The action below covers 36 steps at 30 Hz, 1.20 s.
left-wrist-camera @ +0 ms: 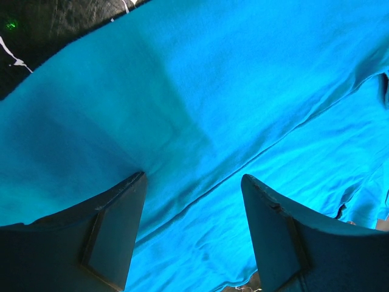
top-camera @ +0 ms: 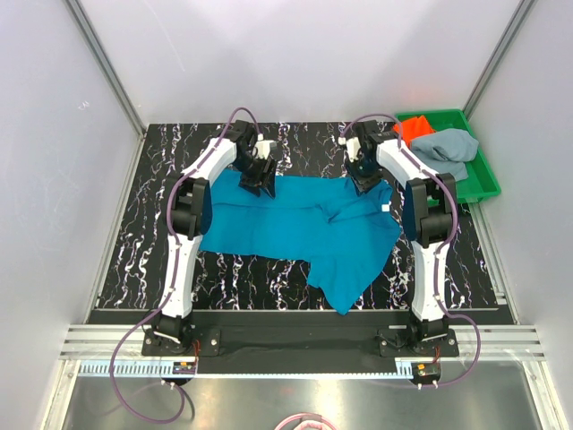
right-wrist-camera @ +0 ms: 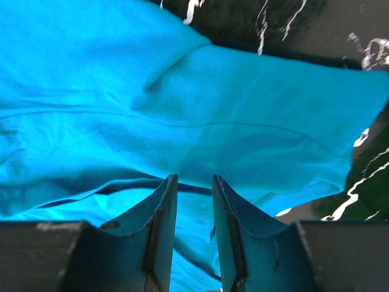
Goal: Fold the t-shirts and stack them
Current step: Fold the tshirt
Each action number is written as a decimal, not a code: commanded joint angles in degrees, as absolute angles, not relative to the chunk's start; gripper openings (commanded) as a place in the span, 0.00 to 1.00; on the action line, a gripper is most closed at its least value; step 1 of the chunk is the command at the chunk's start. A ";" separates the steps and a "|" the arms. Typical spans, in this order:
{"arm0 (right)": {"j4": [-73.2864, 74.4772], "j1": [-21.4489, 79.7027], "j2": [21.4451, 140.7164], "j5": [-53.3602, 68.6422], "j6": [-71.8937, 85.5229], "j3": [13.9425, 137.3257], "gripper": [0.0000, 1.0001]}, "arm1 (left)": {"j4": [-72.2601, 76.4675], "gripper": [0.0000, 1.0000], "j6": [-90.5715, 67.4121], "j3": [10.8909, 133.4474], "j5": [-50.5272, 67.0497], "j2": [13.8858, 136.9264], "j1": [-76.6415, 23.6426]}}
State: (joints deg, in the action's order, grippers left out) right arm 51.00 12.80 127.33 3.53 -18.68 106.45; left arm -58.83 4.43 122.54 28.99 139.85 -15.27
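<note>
A teal-blue t-shirt [top-camera: 295, 228] lies spread and rumpled on the black marbled table, one part trailing toward the near edge. My left gripper [top-camera: 262, 185] hovers over the shirt's far left edge. In the left wrist view its jaws [left-wrist-camera: 193, 177] stand wide open, with teal cloth [left-wrist-camera: 243, 91] and a seam below them. My right gripper [top-camera: 367, 184] is at the far right edge. In the right wrist view it [right-wrist-camera: 194, 177] shows a narrow gap over a fold of the cloth [right-wrist-camera: 243, 121], with nothing pinched. An orange-red shirt [top-camera: 414, 128] and a grey-blue shirt [top-camera: 448, 145] lie bundled in a tray.
The green plastic tray [top-camera: 486, 172] sits at the table's far right corner. Bare marbled table [top-camera: 152, 233] shows left of the shirt and along the near edge. Pale walls with metal rails close in the table on both sides.
</note>
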 commanded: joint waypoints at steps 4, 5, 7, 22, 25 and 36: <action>53.79 12.57 124.63 4.83 -18.11 105.83 0.38 | -58.10 0.70 3.52 123.57 30.23 141.68 -14.59; 53.79 12.57 123.85 4.83 -18.19 104.34 0.37 | -58.01 0.70 3.43 123.84 30.50 141.77 -14.50; 53.88 12.57 122.87 4.75 -18.54 102.66 0.37 | -58.09 0.70 3.43 124.54 30.50 142.03 -14.33; 57.40 12.66 104.17 5.71 -16.70 85.70 0.38 | -57.04 0.70 1.93 126.65 32.87 143.70 -13.80; 55.21 12.66 102.57 4.23 -17.14 82.97 0.38 | -57.22 0.70 2.02 126.48 32.87 143.44 -13.80; 53.52 12.57 121.27 10.28 -14.59 103.08 0.38 | -58.01 0.69 3.51 120.78 29.80 139.49 -14.15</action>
